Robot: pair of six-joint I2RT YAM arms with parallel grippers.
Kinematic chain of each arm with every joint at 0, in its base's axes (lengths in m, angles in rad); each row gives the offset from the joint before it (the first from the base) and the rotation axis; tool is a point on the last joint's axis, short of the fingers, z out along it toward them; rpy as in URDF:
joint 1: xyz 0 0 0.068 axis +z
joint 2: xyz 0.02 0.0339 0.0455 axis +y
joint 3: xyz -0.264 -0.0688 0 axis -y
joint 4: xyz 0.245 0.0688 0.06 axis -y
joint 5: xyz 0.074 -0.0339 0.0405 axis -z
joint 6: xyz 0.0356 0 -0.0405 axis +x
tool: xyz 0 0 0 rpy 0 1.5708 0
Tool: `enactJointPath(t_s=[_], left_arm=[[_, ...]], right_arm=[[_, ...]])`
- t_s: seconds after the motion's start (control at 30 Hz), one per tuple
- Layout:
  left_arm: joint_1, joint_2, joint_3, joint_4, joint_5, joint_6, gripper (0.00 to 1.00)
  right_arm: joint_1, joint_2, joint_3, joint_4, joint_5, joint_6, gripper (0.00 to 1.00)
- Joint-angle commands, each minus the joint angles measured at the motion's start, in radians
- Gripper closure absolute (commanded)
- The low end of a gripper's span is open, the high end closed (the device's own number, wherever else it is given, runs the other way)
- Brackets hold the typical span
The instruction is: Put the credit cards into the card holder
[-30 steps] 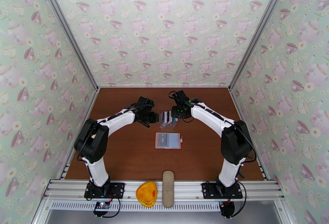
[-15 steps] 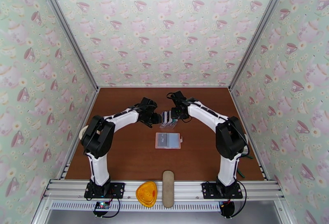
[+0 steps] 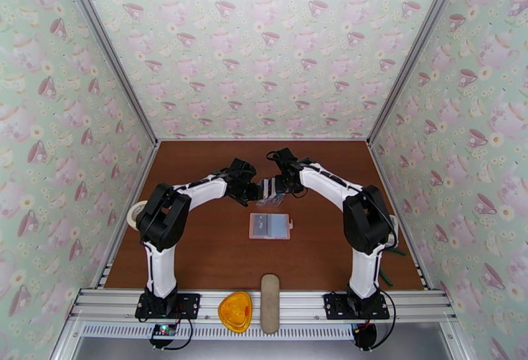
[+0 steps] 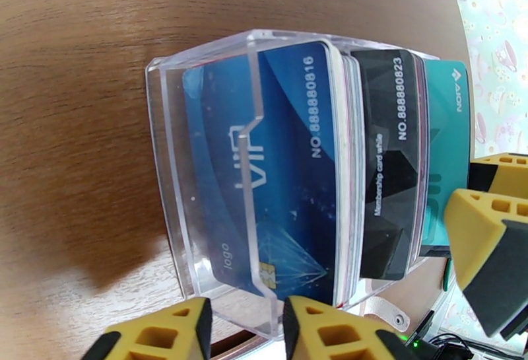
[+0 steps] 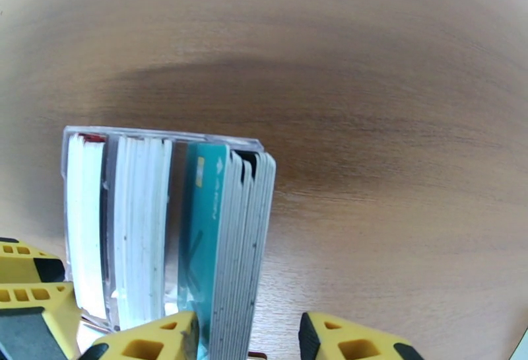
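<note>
credit cards [image 4: 310, 176] stand upright in a clear rack [image 4: 198, 176] on the brown surface [image 3: 198, 249]. my right fingers [image 5: 350, 341] gape around the rack's teal-fronted stack, gripping nothing. my left fingers [image 4: 330, 331] sit narrowly apart at the rack's front wall; pinching or not, i cannot tell. the pink card holder [image 3: 270, 226] lies near the rack, on the side toward the arm bases.

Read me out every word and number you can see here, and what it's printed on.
"VIP": blue card
"logo": blue card
"NO.888880816": blue card
"NO.888880823": black card
"Membership card", next word blurred: black card
"NOV", rest unclear: teal card
</note>
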Motion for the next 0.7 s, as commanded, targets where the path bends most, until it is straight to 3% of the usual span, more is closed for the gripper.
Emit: enactJointPath(t_s=[0.0, 0.67], left_arm=[[-0.004, 0.021, 0.007, 0.013, 0.004, -0.012, 0.67], [-0.004, 0.021, -0.013, 0.023, -0.002, -0.024, 0.68]], right_arm=[[-0.003, 0.023, 0.040, -0.032, 0.028, -0.023, 0.54], [0.011, 0.068, 0.066, -0.068, 0.001, -0.058, 0.56]])
